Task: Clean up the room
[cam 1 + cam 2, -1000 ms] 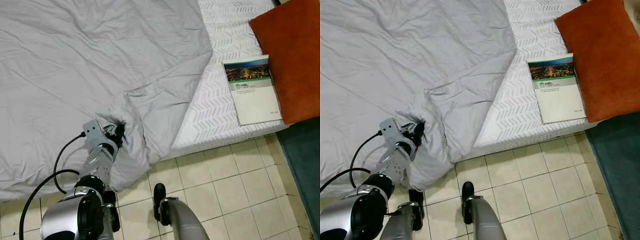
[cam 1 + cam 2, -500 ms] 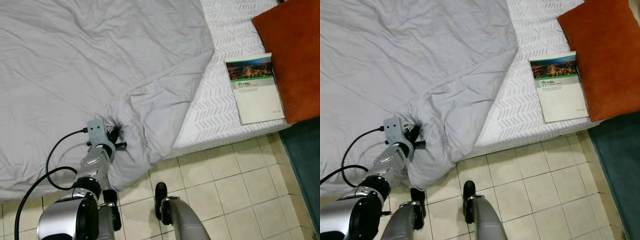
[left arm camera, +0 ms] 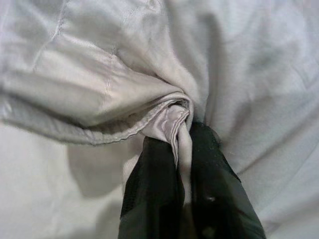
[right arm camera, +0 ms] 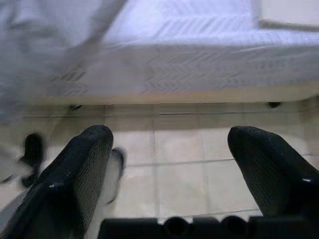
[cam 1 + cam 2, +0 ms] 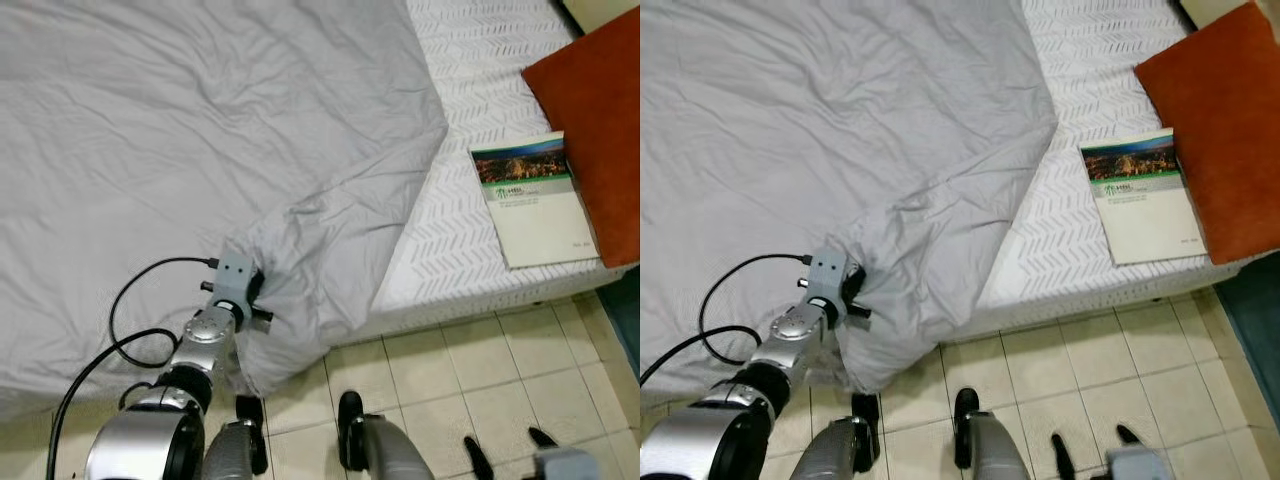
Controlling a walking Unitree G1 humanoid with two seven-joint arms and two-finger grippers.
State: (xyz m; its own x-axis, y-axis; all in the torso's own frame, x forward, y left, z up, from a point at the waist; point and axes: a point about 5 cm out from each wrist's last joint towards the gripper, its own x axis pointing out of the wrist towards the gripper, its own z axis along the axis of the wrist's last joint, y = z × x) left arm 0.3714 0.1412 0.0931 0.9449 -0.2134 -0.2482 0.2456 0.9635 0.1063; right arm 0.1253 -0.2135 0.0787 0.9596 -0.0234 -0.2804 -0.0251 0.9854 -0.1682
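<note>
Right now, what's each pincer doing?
Left pincer: shut on a bunched fold of the grey blanket.
Right pincer: open, holding nothing, above the tiled floor.

floor: beige tiles [image 5: 440, 370] | bed: white chevron-patterned mattress [image 5: 470, 90] | right: teal rug edge [image 5: 1252, 300]

The grey blanket [image 5: 200, 130] covers most of the bed [image 5: 450, 230], leaving a bare strip of mattress beside the book [image 5: 530, 200]. That strip gives open passage between blanket edge and book. The orange pillow [image 5: 595, 120] blocks the far side of the book, touching its edge. Below the book, tiled floor [image 5: 470, 370] is open; the right gripper [image 4: 169, 164], fingers spread apart, hangs above it.
</note>
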